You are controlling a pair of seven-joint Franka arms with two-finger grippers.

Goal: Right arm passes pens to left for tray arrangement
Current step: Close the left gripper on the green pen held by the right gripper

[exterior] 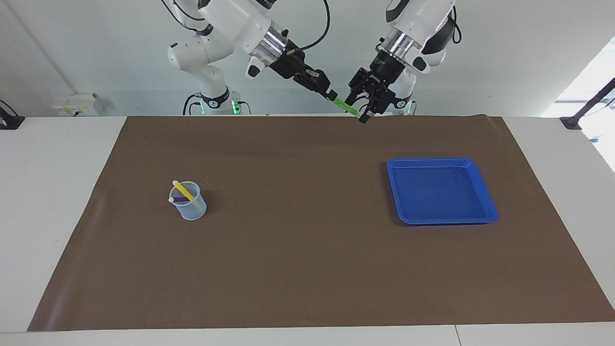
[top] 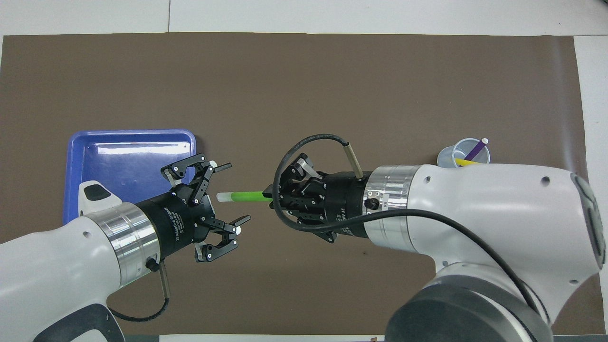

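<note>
one green pen (top: 243, 195) gripped by right claw (top: 270, 194), left claw (top: 231, 197) open, two pens in cup (exterior: 193, 207), one tray (exterior: 486, 202)

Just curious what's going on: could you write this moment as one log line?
phase: handover | right gripper: shut on green pen | left gripper: fingers open around pen tip | tray: empty | yellow, purple pens: in cup

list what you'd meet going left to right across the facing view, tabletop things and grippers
cup with the yellow pen and purple pen → right gripper → green pen → left gripper → tray
</note>
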